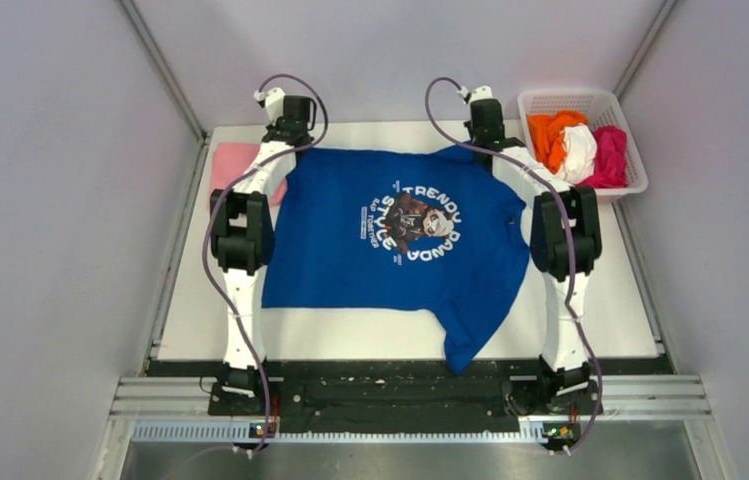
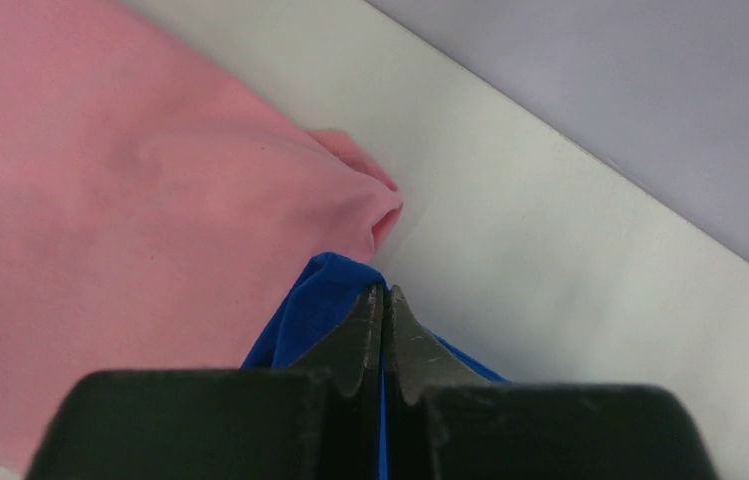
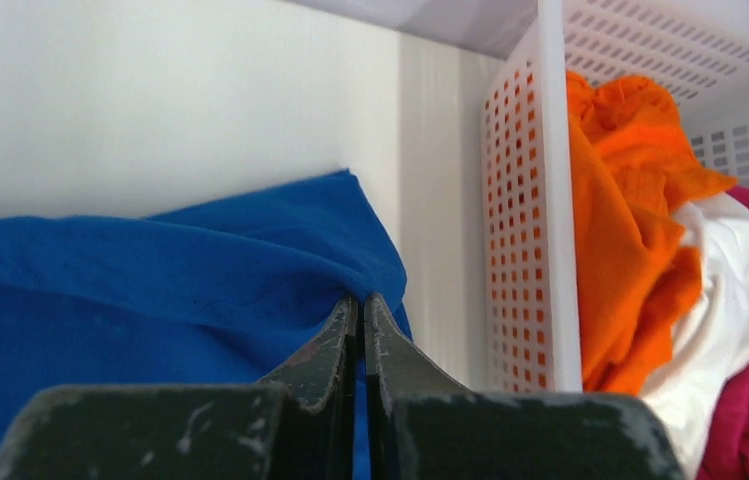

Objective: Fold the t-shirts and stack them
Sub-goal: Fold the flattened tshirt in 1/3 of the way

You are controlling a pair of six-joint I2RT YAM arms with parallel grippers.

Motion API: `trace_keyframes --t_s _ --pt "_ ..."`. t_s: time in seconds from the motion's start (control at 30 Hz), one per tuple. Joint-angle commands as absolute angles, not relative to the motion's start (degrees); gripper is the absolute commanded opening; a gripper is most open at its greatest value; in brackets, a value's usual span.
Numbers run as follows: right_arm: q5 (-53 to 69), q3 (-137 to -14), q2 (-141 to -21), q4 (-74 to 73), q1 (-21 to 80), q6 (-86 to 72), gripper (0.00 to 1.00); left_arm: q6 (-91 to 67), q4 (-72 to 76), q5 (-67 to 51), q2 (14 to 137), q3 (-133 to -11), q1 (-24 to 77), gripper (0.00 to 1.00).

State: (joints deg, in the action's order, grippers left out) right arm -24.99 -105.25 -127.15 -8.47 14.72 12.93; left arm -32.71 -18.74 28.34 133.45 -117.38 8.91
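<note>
Right now the blue t-shirt (image 1: 400, 250) lies spread flat on the table (image 1: 350, 340) between my two arms, its round print (image 1: 417, 225) facing up. One loose corner trails toward the near edge on the right side. At the far left corner my left gripper (image 2: 382, 292) is clamped on the blue cloth, with a thin line of fabric showing between the closed fingers. At the far right corner my right gripper (image 3: 360, 300) is pinched onto a bunched fold of the same shirt.

Just beside the left gripper, a pink t-shirt (image 1: 238, 163) lies flat at the far left of the table, and from the wrist its corner meets the blue edge. Near the right gripper stands a white lattice basket (image 1: 570, 97) holding a crumpled orange t-shirt (image 1: 550, 135), a white t-shirt (image 1: 580, 150) and a magenta t-shirt (image 1: 610, 155).
</note>
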Motion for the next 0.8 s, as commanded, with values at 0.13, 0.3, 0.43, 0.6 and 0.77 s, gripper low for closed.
trace_keyframes --t_s 0.13,0.3,0.43,0.6,0.77 --pt "-17.5 -92.3 -104.5 -19.5 14.6 8.3 0.00 -34.6 -13.5 26.2 121.5 -102.9 8.7 0.00" --pt "-17.9 -86.3 -98.0 -28.0 17.0 7.4 0.00 -36.7 -12.2 24.8 115.5 -94.1 8.8 0.00" --pt "-20.4 -81.8 -94.4 -32.4 19.8 5.3 0.00 -38.1 -11.8 23.5 109.8 -87.0 8.9 0.00" --pt "-21.2 -75.9 -91.9 -35.5 23.0 0.7 0.00 -40.1 -15.4 23.1 105.0 -80.9 8.9 0.00" --pt "-22.9 -71.2 -91.6 -43.1 27.5 -11.2 0.05 -42.9 -23.5 23.0 104.3 -79.3 8.9 0.00"
